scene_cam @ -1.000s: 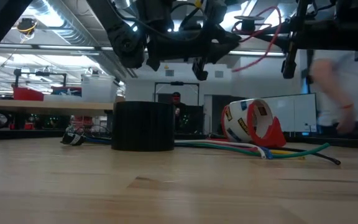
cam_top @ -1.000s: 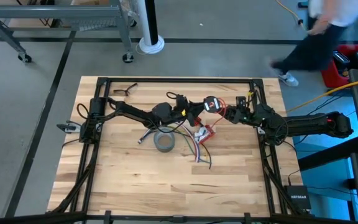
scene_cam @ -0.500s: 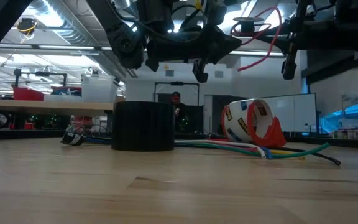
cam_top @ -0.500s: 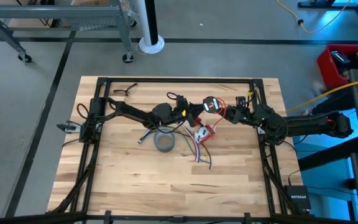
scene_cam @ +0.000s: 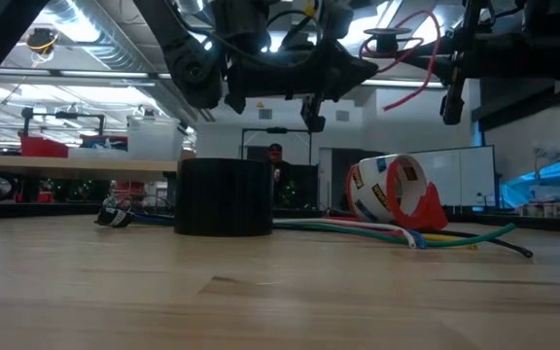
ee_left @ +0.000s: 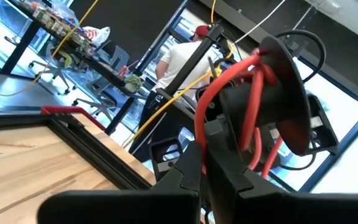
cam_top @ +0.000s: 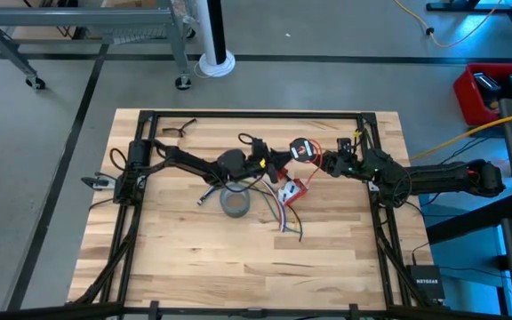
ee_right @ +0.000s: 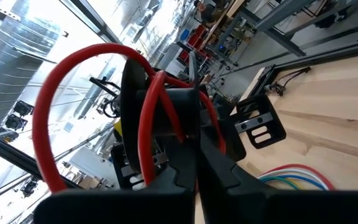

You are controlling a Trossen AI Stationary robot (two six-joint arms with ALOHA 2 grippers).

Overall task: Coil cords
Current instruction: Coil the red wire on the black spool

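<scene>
Since a second ago, left gripper has closed on the red wire; right gripper, shut, holds the spool between both, aloft mid-table.

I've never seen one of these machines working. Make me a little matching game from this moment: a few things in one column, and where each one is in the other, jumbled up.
Things:
1. red wire
2. grey tape roll
3. glasses
4. bundle of coloured cords

Places:
A. lying flat on the table beside the red tape dispenser
B. wound on a black spool held up in the air between the two grippers
C. near the table's far left corner
D. resting on the wood below the left arm

Pairs: 1-B, 2-D, 3-C, 4-A
</scene>
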